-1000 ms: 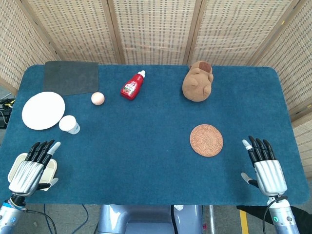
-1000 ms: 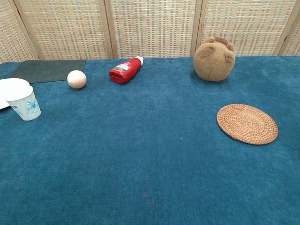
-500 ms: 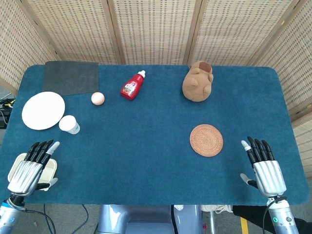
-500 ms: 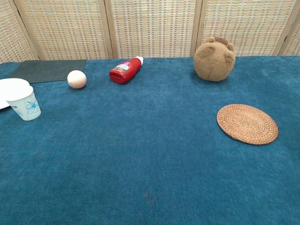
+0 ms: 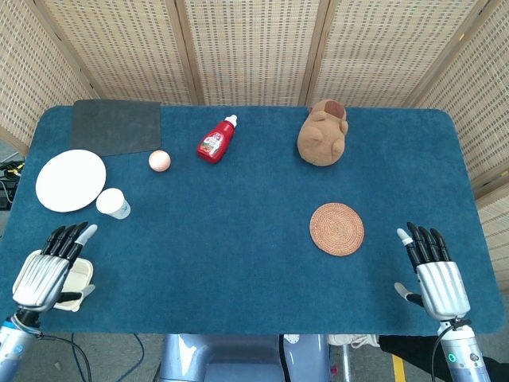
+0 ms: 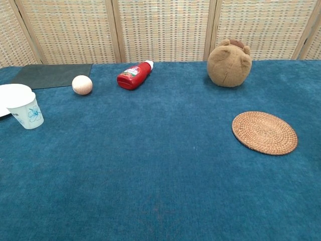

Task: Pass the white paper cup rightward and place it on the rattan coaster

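White paper cup [image 5: 114, 204] is sitting untouched just beside the white plate [image 5: 70, 181] at the worktop's left end, well apart from the rattan coaster [image 5: 336, 228], and with left hand [image 5: 49, 270] and right hand [image 5: 433, 274] both empty, fingers spread, basically everything's left to do.

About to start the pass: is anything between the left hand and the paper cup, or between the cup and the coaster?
Nothing visible: bare cloth lies from left hand to paper cup to rattan coaster.

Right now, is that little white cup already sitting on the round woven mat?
No, the white paper cup stands far left beside the white plate, while the rattan coaster on the right lies bare.
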You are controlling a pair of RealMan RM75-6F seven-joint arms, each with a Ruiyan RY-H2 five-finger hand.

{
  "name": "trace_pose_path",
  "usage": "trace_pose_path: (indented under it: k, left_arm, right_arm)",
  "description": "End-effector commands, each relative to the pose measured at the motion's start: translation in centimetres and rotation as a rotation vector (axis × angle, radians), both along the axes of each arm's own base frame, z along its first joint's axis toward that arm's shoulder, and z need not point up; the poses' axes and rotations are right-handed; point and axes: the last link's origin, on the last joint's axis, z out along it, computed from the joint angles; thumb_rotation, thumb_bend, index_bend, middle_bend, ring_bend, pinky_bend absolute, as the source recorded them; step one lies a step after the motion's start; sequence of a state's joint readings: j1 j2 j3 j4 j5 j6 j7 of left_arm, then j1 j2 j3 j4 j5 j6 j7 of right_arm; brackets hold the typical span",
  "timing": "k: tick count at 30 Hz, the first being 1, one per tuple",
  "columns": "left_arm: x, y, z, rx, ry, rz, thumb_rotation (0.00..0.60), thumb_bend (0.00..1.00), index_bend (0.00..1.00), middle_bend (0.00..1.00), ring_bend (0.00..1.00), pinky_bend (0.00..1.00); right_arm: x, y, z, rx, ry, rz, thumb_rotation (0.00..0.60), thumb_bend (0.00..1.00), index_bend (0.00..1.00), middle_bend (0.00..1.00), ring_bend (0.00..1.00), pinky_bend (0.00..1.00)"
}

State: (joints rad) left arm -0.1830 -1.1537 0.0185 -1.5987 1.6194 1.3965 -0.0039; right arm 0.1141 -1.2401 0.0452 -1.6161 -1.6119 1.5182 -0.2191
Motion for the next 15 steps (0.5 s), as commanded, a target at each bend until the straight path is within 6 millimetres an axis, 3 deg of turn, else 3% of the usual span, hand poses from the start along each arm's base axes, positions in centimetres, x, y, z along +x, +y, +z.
trace_pose_path:
  k: [1,7,15]
  left_arm:
    - [-0.3,2.0,1.3,0.019,0.015,0.008,0.6,0.06,0.0,0.0,0.0,0.0]
    - [-0.7,6.5,3.3,0.0,0.038,0.061,0.6,0.08,0.0,0.0,0.0,0.0]
    - [-1.9,11.8,3.8,-0.068,0.135,0.158,0.6,0.09,0.0,0.0,0.0,0.0]
  right_arm:
    - [0.0,0.0,0.0,-0.001,0.0,0.001,0.6,0.02,0.0,0.0,0.0,0.0]
    - [-0.1,0.0,0.1,0.0,-0.008,-0.005,0.6,0.02,0.0,0.0,0.0,0.0]
    - [-0.2,-0.1,0.3,-0.003,-0.012,-0.008,0.6,0.02,0.0,0.0,0.0,0.0]
